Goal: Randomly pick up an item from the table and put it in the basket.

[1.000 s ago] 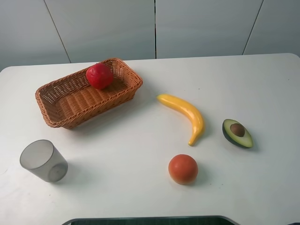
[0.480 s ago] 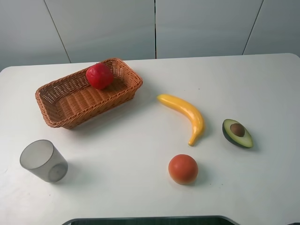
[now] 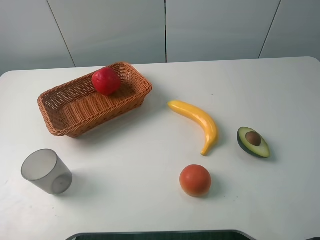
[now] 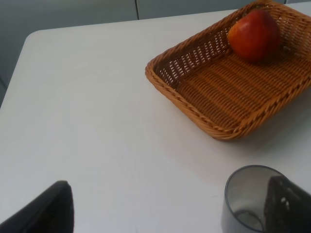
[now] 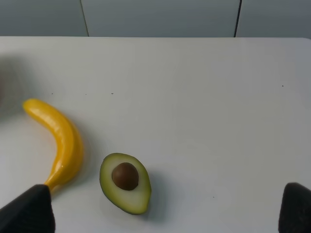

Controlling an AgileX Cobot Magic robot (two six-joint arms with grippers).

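The red apple [image 3: 105, 80] lies inside the orange-brown wicker basket [image 3: 65, 125], at its far end against the wall. It also shows in the left wrist view [image 4: 254, 35], in the basket [image 4: 194, 104]. Neither arm shows in the exterior high view. My left gripper [image 4: 167, 213] is open and empty, low over the white table [image 3: 140, 170] short of the basket, its dark fingertips [image 4: 48, 208] spread wide. My right gripper [image 5: 160, 213] is open and empty, its fingertips [image 5: 26, 211] wide apart above the table near the avocado half.
A grey translucent cup [image 3: 46, 171] stands at the front left, beside my left gripper's finger [image 4: 248, 204]. A yellow banana [image 3: 197, 120], an avocado half [image 3: 253, 142] and an orange-red round fruit [image 3: 195, 180] lie on the right half.
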